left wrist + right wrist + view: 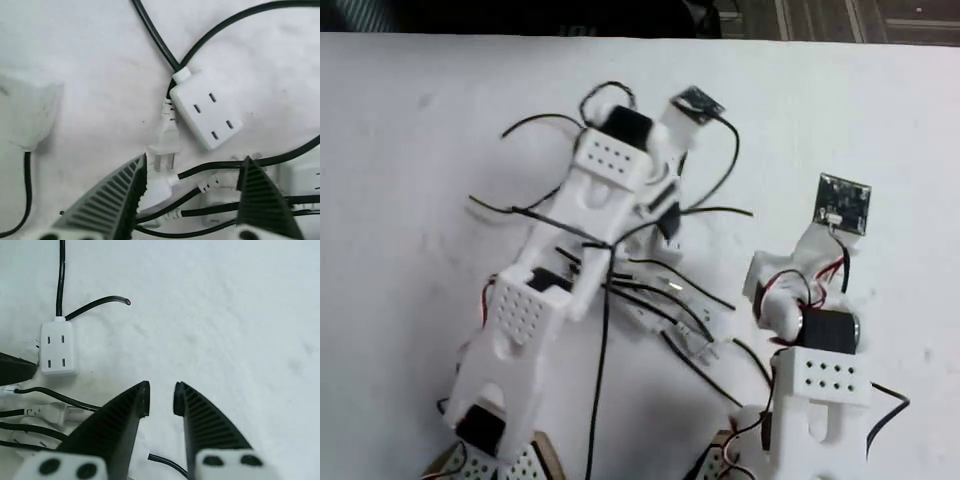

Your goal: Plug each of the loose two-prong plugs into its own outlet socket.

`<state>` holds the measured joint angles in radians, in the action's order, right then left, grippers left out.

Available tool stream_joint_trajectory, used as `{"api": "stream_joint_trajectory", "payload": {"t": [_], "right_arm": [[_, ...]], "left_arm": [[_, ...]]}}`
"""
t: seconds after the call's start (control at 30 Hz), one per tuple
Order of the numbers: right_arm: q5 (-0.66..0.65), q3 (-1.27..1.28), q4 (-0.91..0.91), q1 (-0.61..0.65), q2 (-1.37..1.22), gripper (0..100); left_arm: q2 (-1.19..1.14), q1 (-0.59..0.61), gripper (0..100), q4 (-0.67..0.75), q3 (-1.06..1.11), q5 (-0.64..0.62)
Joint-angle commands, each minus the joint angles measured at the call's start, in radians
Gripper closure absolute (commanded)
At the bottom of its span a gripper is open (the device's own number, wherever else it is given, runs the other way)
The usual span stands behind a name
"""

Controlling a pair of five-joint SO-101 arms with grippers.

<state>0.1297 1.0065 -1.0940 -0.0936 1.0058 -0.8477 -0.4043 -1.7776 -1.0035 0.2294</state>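
Observation:
A white outlet block with two sockets lies flat on the table. A white two-prong plug rests against its side, prongs toward my left gripper. That gripper is open just above a tangle of plugs and black cords, with nothing held. In the right wrist view the same kind of outlet block lies ahead, and a loose white plug sits beside my right gripper. Its fingers stand slightly apart over bare table with nothing between them. From above, the left arm hangs over the cord pile.
Another white block with a black cord lies off to one side. A cut cord end curls near the outlet block. The right arm stands at the table's front right. Black cords fan out around the left arm.

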Motion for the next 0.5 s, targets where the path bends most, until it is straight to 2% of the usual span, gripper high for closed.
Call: {"api": "stream_joint_trajectory", "payload": {"t": [0.0,0.1,0.37,0.47], "right_arm": [[-0.002,-0.057,-0.035,-0.019,0.025,87.2],[-0.002,-0.057,-0.033,-0.019,0.025,87.2],[-0.002,-0.055,-0.033,-0.016,0.025,87.2],[-0.002,-0.055,-0.033,-0.016,0.025,87.2]], "left_arm": [[0.073,-0.044,64,0.005,0.017,-0.094],[0.071,-0.042,62,0.068,0.055,-0.147],[0.071,-0.036,62,0.287,0.293,-0.15],[0.071,-0.039,67,0.328,0.336,-0.147]]}}
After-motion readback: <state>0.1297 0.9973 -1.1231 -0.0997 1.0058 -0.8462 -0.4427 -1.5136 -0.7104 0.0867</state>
